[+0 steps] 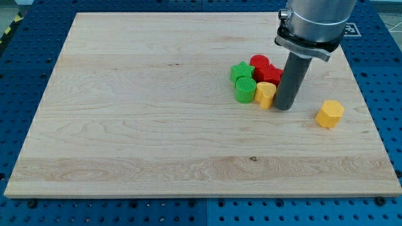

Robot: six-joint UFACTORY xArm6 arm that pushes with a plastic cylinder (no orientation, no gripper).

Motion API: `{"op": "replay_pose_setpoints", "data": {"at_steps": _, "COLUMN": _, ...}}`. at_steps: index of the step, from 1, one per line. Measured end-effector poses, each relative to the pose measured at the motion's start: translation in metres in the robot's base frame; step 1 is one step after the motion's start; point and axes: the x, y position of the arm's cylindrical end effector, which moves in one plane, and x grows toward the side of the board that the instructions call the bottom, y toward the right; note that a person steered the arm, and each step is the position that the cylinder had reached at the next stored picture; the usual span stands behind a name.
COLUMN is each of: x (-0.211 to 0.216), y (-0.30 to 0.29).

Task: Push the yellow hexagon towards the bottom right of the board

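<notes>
Our arm comes down from the view's top right and ends in a dark rod, and my tip (284, 108) rests on the wooden board (157, 125) right of the middle. We carry no tool that could spread or pinch; the rod is all there is, so it grips nothing.

The yellow hexagon (330, 113) lies to the view's right of my tip, apart from it with bare wood between them. It stands alone, nearer the board's right edge than anything else, and a little lower in the view than the tip.

On the other side of my tip sits a tight cluster of blocks. A yellow block (266, 94), rounded on one side, is just beside the rod on the view's left, and we cannot tell whether the two touch. Left of it is a green cylinder (245, 89) with a ribbed top, and above that a green star (241, 71). A red cylinder (259, 61) sits at the top of the cluster, and another red block (271, 74) lies below it, partly hidden behind the rod, so we cannot make out its shape. These blocks press closely against one another.

The board lies on a blue desk (25, 75) dotted with holes.
</notes>
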Motion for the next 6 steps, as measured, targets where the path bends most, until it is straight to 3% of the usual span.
{"op": "replay_pose_setpoints", "data": {"at_steps": 6, "x": 0.072, "y": 0.112}}
